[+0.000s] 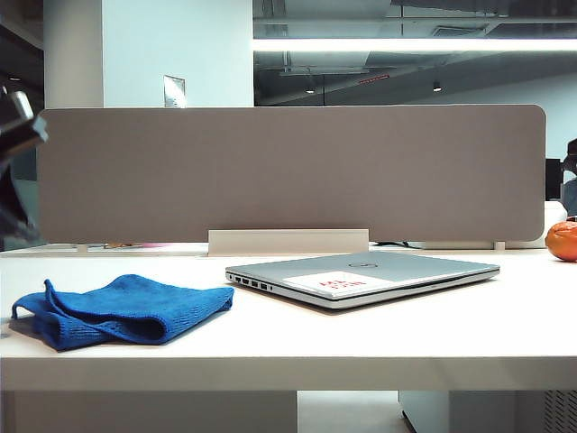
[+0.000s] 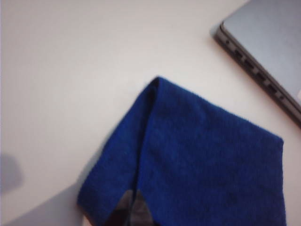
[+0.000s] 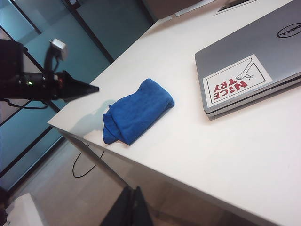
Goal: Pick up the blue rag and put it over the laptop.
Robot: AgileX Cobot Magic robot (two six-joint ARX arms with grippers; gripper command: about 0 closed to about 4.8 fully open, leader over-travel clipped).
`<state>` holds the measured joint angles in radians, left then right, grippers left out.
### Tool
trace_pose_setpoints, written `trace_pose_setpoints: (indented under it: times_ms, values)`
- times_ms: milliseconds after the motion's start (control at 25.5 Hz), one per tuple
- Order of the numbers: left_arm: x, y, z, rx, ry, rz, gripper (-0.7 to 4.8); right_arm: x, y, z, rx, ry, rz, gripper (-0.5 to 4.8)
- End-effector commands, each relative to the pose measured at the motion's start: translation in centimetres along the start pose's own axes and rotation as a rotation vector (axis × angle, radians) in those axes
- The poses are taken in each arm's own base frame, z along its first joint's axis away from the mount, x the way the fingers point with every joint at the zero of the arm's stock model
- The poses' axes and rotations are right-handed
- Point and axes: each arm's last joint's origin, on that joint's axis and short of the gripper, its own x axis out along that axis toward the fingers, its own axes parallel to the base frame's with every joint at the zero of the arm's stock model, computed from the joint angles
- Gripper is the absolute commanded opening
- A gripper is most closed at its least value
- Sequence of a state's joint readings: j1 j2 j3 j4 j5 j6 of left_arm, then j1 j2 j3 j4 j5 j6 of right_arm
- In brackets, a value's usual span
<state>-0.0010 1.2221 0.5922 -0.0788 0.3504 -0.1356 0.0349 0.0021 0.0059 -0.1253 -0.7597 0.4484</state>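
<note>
The blue rag [image 1: 117, 311] lies folded and rumpled on the white table [image 1: 361, 347], left of the closed silver laptop [image 1: 361, 278]. In the left wrist view my left gripper [image 2: 131, 201] hangs shut and empty beside the rag [image 2: 197, 155], with the laptop's port edge [image 2: 263, 70] off to one side. The right wrist view shows the left gripper [image 3: 91, 88] in the air beside the rag [image 3: 136, 110], pointing toward it. My right gripper [image 3: 133, 194] is shut and empty, off the table's edge over the floor, far from the laptop [image 3: 254, 61].
A grey divider panel [image 1: 288, 171] runs along the back of the table. An orange fruit [image 1: 563, 239] sits at the far right edge. The laptop lid carries a white sticker [image 3: 237, 80] with red print. Part of the left arm [image 1: 16, 135] shows at the far left.
</note>
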Motion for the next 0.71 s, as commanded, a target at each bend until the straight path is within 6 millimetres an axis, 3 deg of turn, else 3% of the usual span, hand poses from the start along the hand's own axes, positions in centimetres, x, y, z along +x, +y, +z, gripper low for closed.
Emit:
trace_pose_setpoints:
  times_ms: [39,314,432,549,706]
  values:
    - [1.0,0.2,-0.3,-0.013,0.04,-0.012,-0.05,0.0,0.0,0.0,-0.009,-0.009,0.003,0.0]
    - [1.6,0.1,-0.7,-0.025,0.075,-0.024,0.01,0.0,0.0,0.0,-0.013,-0.009,0.003,0.0]
    - [1.6,0.1,-0.8,-0.059,0.089,-0.029,0.6,0.0,0.0,0.0,-0.012,-0.009,0.002,0.0]
    - [1.6,0.1,-1.1,-0.089,0.115,-0.026,1.54,0.0,0.0,0.0,-0.013,-0.009,0.002,0.0]
    - [1.5,0.1,-1.7,-0.113,0.174,-0.019,1.57,0.0,0.0,0.0,-0.013,-0.009,0.003,0.0]
